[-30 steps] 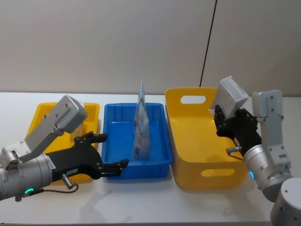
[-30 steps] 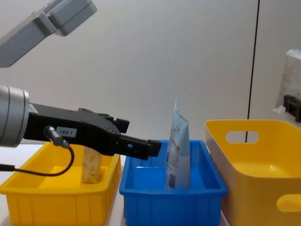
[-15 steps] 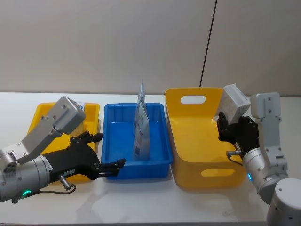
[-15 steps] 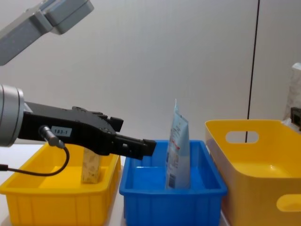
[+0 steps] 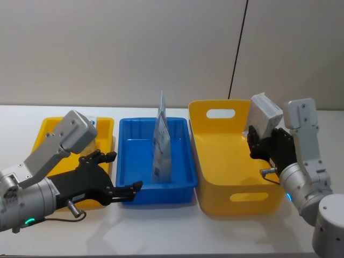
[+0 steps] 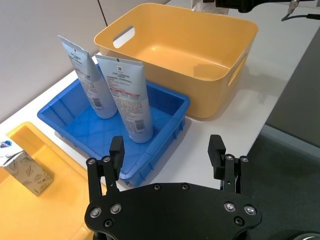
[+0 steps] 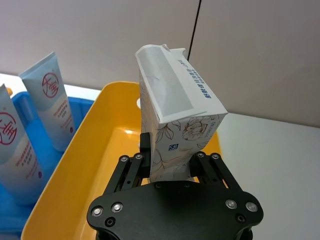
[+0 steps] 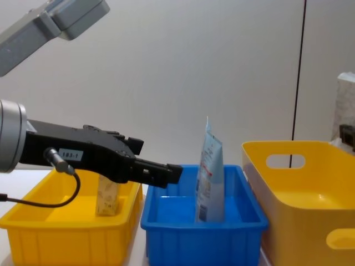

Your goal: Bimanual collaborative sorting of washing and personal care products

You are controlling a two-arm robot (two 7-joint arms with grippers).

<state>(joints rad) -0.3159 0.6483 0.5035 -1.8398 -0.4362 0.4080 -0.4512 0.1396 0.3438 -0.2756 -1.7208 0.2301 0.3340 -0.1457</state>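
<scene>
On the table (image 5: 161,231), a row: left bin (image 5: 49,130) with a carton (image 6: 25,170) in it, middle bin (image 5: 161,193) with a rear tube (image 6: 84,75) behind a front tube (image 6: 129,97), then right bin (image 5: 236,208). The left gripper (image 6: 166,142) hangs before the left and middle bins; the right gripper (image 7: 170,162) clasps a held carton (image 7: 177,125) over the right bin's right rim

1. I face a plain, pale grey wall (image 5: 107,48) behind the white table (image 5: 161,231).
2. A thin dark line (image 5: 239,48) runs down that wall towards the table's far edge.
3. Past the table's near edge lies dark floor (image 6: 300,100).
</scene>
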